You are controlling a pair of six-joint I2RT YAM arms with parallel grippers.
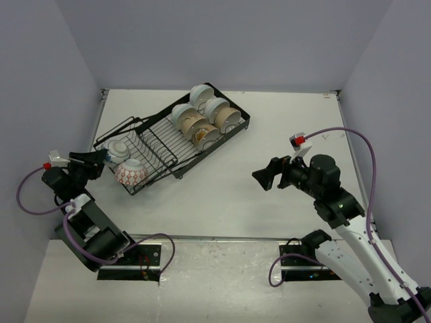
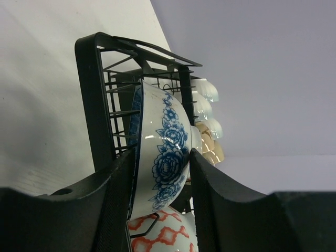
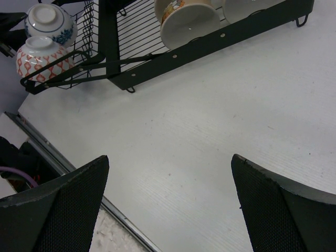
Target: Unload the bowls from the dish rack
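Note:
The black wire dish rack point(image 1: 159, 144) lies slanted on the table's far left. At its near end a blue-and-white bowl point(image 1: 118, 149) sits upside down beside a red-patterned bowl point(image 1: 131, 173). Several white and tan bowls point(image 1: 202, 114) fill its far section. My left gripper point(image 1: 101, 158) is closing on the blue-and-white bowl point(image 2: 165, 147), one finger on each side of its wall; the bowl still sits in the rack point(image 2: 89, 94). The red-patterned bowl point(image 2: 163, 236) is just below it. My right gripper point(image 1: 264, 176) is open and empty above bare table point(image 3: 170, 163).
The right wrist view shows the rack's frame point(image 3: 108, 37), the two patterned bowls point(image 3: 42, 39) and a tan bowl point(image 3: 189, 21). The table's metal front edge point(image 3: 79, 176) runs well away from the right gripper. Grey walls enclose the table.

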